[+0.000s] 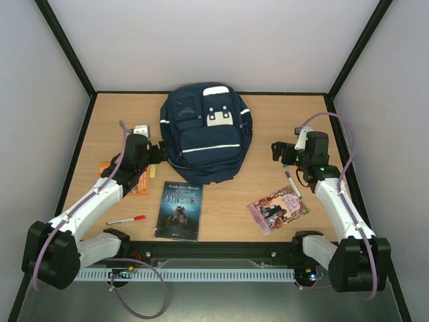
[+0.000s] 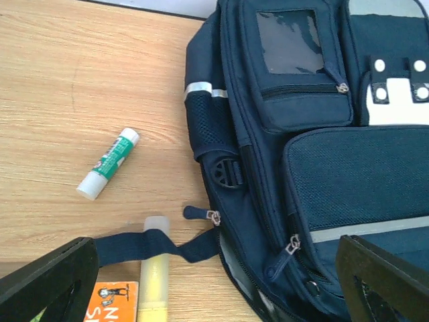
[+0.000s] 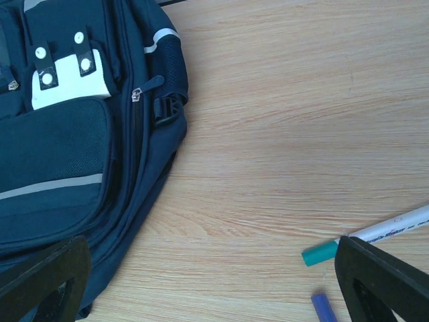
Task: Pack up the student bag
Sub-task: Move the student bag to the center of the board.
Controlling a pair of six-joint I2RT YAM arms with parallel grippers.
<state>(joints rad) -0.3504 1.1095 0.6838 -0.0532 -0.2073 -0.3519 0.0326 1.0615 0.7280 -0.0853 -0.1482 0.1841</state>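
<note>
The student bag (image 1: 203,134), navy with white stripes and a white-grey patch, lies flat at the back middle of the table, its zips shut. My left gripper (image 1: 161,153) stands open at the bag's left side. In the left wrist view the bag (image 2: 315,168) fills the right half, and the left gripper (image 2: 214,288) hovers over its lower left edge, where a zip pull (image 2: 201,215) sticks out. My right gripper (image 1: 276,151) is open to the right of the bag, apart from it. In the right wrist view the bag (image 3: 60,154) lies left of the right gripper (image 3: 211,288), which holds nothing.
A green-white glue stick (image 2: 107,164), a yellow stick (image 2: 153,268) under a bag strap and an orange book (image 1: 137,180) lie left of the bag. A red pen (image 1: 126,219), a dark book (image 1: 179,209), a pink booklet (image 1: 277,208) and a teal-capped marker (image 3: 375,238) lie nearer the front.
</note>
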